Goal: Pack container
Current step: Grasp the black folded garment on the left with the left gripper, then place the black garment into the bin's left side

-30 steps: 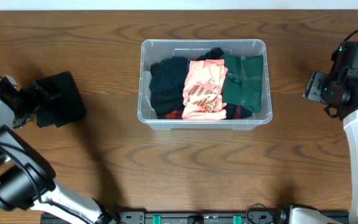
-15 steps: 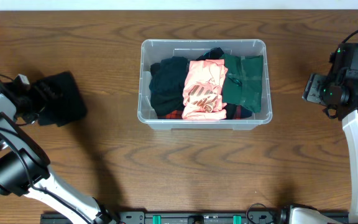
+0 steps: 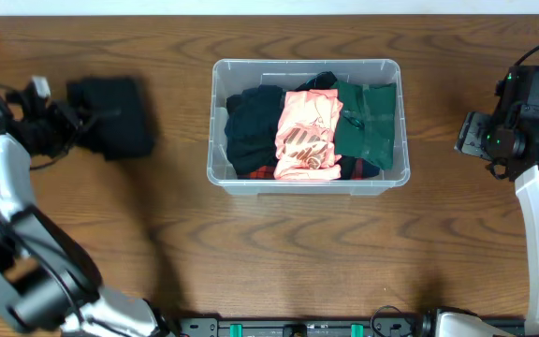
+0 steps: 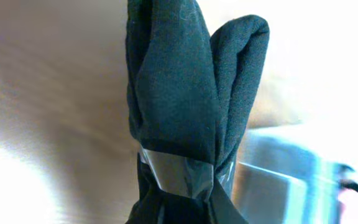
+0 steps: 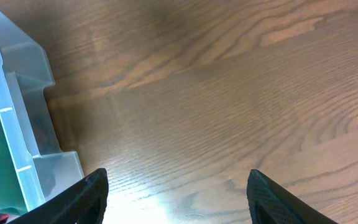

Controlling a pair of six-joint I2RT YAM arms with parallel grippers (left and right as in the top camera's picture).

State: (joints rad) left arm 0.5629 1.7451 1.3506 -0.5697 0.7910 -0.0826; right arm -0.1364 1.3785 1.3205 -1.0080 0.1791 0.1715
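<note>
Container sits upper centre of bench. Inside it: black garment, pink garment, green garment. Left tool, upper left of overhead frame, pinches folded black cloth, possibly clear of bench; view blurred. Right tool spread, empty, right of container.

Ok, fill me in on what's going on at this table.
The left gripper is clamped on a folded black garment, out to the left of the container. The container already holds black, pink and green clothes. The right gripper sits open and empty over the table on the other side.
</note>
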